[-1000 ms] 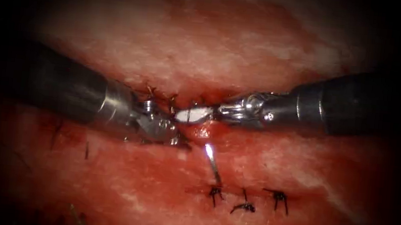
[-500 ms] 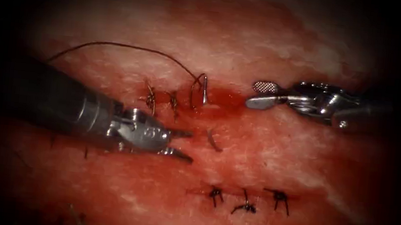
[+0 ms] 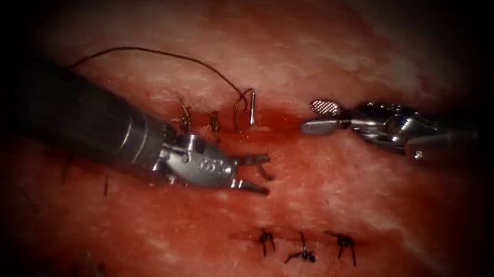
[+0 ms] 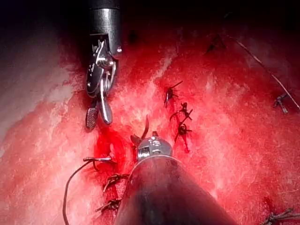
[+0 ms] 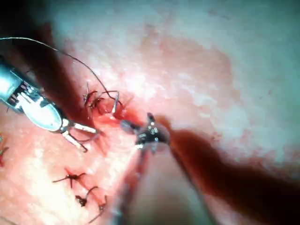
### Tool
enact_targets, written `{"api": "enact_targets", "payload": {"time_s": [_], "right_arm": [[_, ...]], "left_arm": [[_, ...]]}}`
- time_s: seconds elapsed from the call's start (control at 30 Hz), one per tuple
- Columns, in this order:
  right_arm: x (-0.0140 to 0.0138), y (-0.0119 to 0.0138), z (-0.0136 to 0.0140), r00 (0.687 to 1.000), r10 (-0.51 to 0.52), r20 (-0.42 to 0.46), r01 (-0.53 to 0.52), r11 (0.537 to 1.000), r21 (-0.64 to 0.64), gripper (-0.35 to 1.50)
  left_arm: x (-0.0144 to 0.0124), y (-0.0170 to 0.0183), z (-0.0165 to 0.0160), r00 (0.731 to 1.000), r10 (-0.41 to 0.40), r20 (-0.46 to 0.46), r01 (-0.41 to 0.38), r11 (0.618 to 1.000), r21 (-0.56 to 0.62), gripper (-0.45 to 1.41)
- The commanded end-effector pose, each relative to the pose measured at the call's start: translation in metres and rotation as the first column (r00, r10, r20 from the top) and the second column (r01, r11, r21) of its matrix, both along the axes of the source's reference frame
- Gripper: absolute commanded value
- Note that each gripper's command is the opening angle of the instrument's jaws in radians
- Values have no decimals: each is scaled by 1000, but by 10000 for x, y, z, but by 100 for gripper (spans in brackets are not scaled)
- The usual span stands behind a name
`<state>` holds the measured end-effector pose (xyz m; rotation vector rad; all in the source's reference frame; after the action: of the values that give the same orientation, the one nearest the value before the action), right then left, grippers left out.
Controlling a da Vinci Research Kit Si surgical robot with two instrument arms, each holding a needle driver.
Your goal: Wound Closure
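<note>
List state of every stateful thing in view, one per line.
Left end effector: open, around the needle tip, holding nothing.
Right end effector: open, empty.
Curved steel needle: partly buried in tissue.
Dark thin thread: slack, arcing left.
Black knotted stitches: tied.

The left hand (image 3: 256, 172) is reaching in from the left with its jaws spread apart, gripping nothing. The right hand (image 3: 316, 116) is hovering opposite, jaws likewise parted and empty.
</note>
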<state>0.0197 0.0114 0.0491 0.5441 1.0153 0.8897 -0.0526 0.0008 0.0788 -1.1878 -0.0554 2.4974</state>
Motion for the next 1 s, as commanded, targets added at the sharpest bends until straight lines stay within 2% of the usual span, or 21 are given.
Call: {"api": "enact_targets", "payload": {"time_s": [0.03,0.23,0.27,0.3,0.33,0.37,0.43,0.57,0.67,0.8,1.0], "right_arm": [[6,-9,8,1000,-1,-1,1,1000,-1,130],[6,-11,15,1000,-1,0,1,1000,-7,130],[6,-11,15,1000,-1,0,1,1000,-7,130],[6,-11,15,1000,0,0,0,1000,-7,130],[6,-11,15,1000,0,0,0,1000,-7,130],[6,-11,15,1000,0,0,0,1000,-7,130],[6,-11,15,1000,0,0,0,1000,-7,130],[6,-12,15,1000,-1,0,1,1000,-7,130],[6,-13,14,1000,-6,-2,6,1000,-12,125],[7,-18,11,998,-54,-38,54,999,7,118],[13,-25,7,992,-99,-74,100,995,23,113]], "left_arm": [[-5,-6,8,1000,-1,-3,1,1000,1,22],[-6,2,26,1000,-12,3,12,1000,-13,22],[-5,3,30,1000,-12,2,12,1000,-15,17],[-3,5,38,1000,-14,5,14,1000,-21,-8],[-3,5,38,1000,-14,5,14,1000,-21,-8],[-2,5,41,1000,-16,10,16,1000,-26,-27],[1,4,44,1000,-22,17,22,999,-28,-45],[2,-1,37,994,-77,82,72,996,56,-45],[-3,-6,26,966,-155,205,109,969,221,-45],[-11,-16,16,910,-241,338,88,908,410,-45],[-10,-19,-20,877,-247,413,26,882,471,-45]]}}
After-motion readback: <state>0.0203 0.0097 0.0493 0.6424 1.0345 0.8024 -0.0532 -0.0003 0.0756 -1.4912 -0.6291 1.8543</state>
